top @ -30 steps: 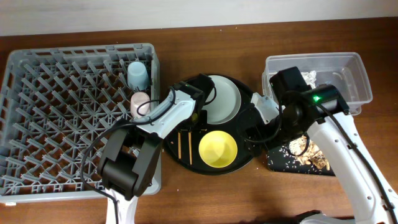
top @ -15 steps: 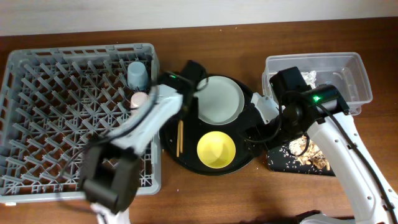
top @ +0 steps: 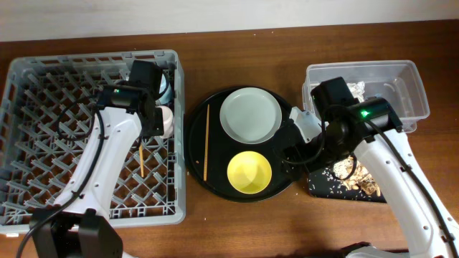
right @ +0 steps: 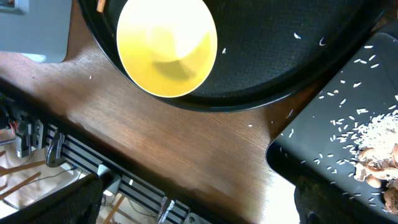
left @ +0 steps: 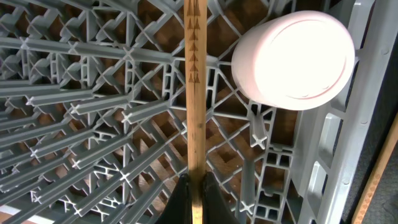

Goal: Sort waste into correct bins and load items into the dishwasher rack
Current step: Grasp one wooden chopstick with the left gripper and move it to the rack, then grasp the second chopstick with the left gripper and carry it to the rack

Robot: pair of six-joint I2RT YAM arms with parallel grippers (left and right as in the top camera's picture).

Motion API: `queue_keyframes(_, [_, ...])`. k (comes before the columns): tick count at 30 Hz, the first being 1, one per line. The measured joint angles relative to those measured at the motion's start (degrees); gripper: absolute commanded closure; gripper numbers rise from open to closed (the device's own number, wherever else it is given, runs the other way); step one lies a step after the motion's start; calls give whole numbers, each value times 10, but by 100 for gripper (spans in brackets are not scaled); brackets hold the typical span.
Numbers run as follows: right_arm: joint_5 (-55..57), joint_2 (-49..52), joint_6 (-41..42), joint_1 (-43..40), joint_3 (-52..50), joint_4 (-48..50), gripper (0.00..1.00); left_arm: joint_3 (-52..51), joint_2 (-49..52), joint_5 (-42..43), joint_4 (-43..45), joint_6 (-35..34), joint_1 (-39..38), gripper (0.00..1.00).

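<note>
Pinching one chopstick [left: 194, 93] by its middle in the left gripper [left: 195, 190], holding it over the dishwasher rack [top: 93, 56] just beside the pink cup [left: 292, 59], long axis straight out both sides of the jaws, likely needing only a drop between the pegs.

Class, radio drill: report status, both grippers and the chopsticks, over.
Left gripper shut on chopstick over dishwasher rack, pink cup alongside. Right gripper open, empty, near yellow bowl. Other chopstick on round black tray.

Roomy over bare rack [top: 50, 143] pegs toward the left edge; cramped rightward by pink cup [top: 164, 120] and rack wall.
</note>
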Motion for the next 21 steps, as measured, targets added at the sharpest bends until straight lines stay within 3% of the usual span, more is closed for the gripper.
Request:
queue_keyframes(8, [0, 0, 0, 0, -1, 1, 1, -89, 0, -6, 106, 16, 0, 98])
queue_keyframes(9, [0, 0, 0, 0, -1, 1, 1, -93, 0, -7, 106, 16, 1, 94])
queue_keyframes(10, [0, 0, 0, 0, -1, 1, 1, -95, 0, -10, 108, 17, 3, 75])
queue_keyframes(11, [0, 0, 0, 0, -1, 1, 1, -95, 0, -12, 109, 17, 5, 66])
queue_keyframes(12, [0, 0, 0, 0, -1, 1, 1, -95, 0, -14, 110, 21, 6, 64])
queue_keyframes(21, [0, 0, 0, 0, -1, 1, 1, -92, 0, -9, 95, 25, 6, 68])
